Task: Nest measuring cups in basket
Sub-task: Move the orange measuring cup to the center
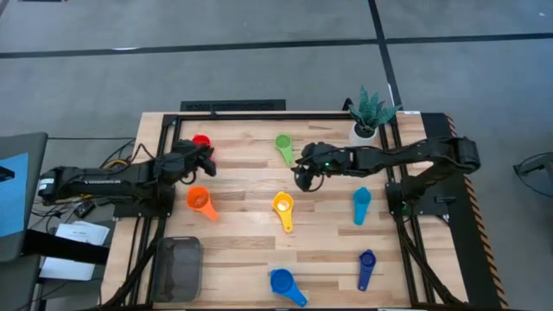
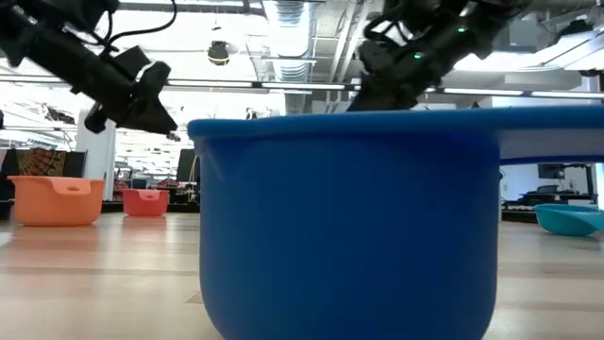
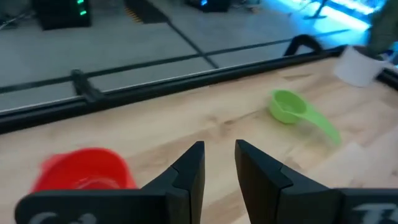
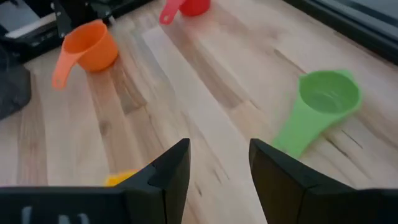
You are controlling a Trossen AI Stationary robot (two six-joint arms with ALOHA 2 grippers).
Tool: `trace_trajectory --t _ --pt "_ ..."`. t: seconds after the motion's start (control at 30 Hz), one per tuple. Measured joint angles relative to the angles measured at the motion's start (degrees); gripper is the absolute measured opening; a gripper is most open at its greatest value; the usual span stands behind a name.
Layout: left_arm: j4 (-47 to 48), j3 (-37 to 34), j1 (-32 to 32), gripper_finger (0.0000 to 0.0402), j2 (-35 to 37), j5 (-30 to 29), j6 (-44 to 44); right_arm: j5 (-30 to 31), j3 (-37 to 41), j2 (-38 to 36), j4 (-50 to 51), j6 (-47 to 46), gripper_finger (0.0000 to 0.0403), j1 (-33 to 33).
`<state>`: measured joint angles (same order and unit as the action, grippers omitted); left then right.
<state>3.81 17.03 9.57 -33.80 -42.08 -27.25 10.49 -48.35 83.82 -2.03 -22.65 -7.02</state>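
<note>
Seven measuring cups lie apart on the wooden table, none in the basket. In the high view they are red (image 1: 201, 141), green (image 1: 283, 147), orange (image 1: 200, 201), yellow (image 1: 283, 207), teal (image 1: 361, 205), dark blue-purple (image 1: 366, 266) and blue (image 1: 285, 285). The dark grey basket (image 1: 177, 266) stands at the near left corner. My left gripper (image 1: 208, 163) hovers open just near of the red cup (image 3: 81, 171). My right gripper (image 1: 302, 173) hovers open to the near right of the green cup (image 4: 320, 102). The blue cup (image 2: 349, 217) fills the low view.
A white plant pot (image 1: 367, 117) with a small green plant stands at the far right corner. A black frame rail (image 1: 259, 115) runs along the table's far edge and down both sides. Bare wood lies between the cups in the table's middle.
</note>
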Motion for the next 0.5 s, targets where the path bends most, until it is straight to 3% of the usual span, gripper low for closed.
trace_trajectory --t 0.17,0.4,0.5 --pt "12.33 4.83 2.44 0.0078 0.08 5.41 -2.69 -0.39 -6.80 6.78 -1.48 -1.31 0.0186 -1.38" --pt "22.08 5.12 1.80 0.0078 0.05 30.61 -4.21 -3.59 -15.22 16.44 -1.33 -0.92 0.0189 -1.32" --pt "24.15 5.16 0.10 0.0078 0.20 35.89 -6.61 -3.67 -18.11 20.10 -2.32 -1.16 0.0187 -0.85"
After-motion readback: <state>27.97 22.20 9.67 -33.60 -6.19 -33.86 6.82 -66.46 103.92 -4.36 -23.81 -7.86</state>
